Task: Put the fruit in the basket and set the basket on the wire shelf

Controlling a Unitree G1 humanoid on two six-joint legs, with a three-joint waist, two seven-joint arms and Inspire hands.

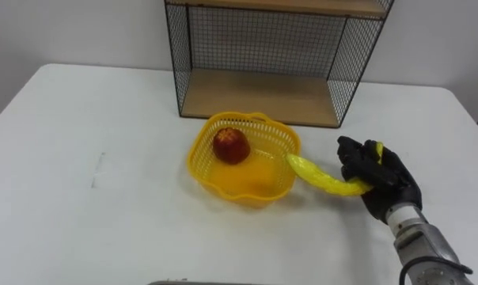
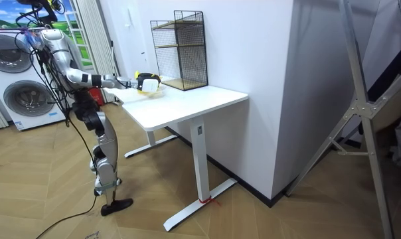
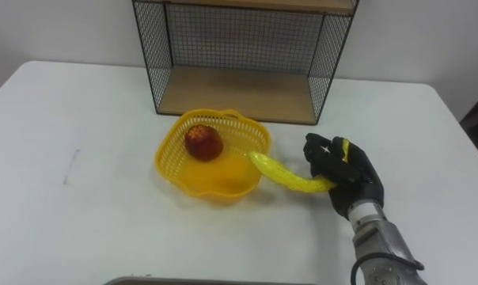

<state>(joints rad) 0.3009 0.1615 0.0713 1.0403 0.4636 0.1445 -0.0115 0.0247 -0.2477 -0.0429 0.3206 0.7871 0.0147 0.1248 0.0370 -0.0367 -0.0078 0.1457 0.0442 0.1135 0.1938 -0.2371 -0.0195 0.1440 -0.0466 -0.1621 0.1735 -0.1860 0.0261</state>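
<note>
Right robot hand point(image 1: 381, 176): nearest the camera, entering from the lower right; its fingers were curled round one end of the banana, above the bench.
Banana point(image 1: 322, 179): held at one end only; its free length ran leftward from the robot hand to the basket's nearest rim and was not yet inside.
Basket point(image 1: 201, 162): yellow openwork, standing on the bench just left of the robot hand.
Apple point(image 1: 231, 146): red, already in the basket, on the side farthest from the robot hand.
Wire shelf point(image 1: 259, 95): ahead and to the left of the robot hand, behind the basket; its lower wooden board faced the robot.
Bench point(image 1: 81, 119): white, carrying the basket and the shelf.
Step in hand: judged to be the delivery of the banana into the basket.
Doing it well: the tip probably needed lifting clear of the rim, since a light basket would slide or tip if pushed. The robot hand then needed to travel left until most of the banana hung over the free floor beside the apple, and to let go low.
Hard to make out: whether the banana tip touched the rim or hovered above it could not be told.
Hidden: the fingertips beneath the banana.
Cut off: the shelf's upper tier, at the top edge.
</note>
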